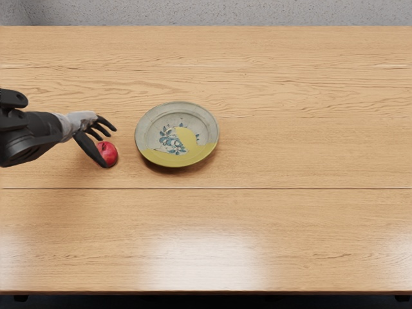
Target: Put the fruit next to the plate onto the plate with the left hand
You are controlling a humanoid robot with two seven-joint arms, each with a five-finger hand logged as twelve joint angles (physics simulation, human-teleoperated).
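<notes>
A small red apple (108,153) lies on the wooden table just left of the plate (152,122). The plate is round, grey-rimmed, with a yellow patch and a blue leaf pattern. My left hand (96,136) comes in from the picture's left edge and hovers right at the apple. Its black fingers (103,123) are spread and its thumb reaches down along the apple's left side. The fingers are not closed around the fruit. Nothing lies on the plate.
The wooden table (290,212) stretches wide to the right and toward the front edge. A grey wall strip runs along the back.
</notes>
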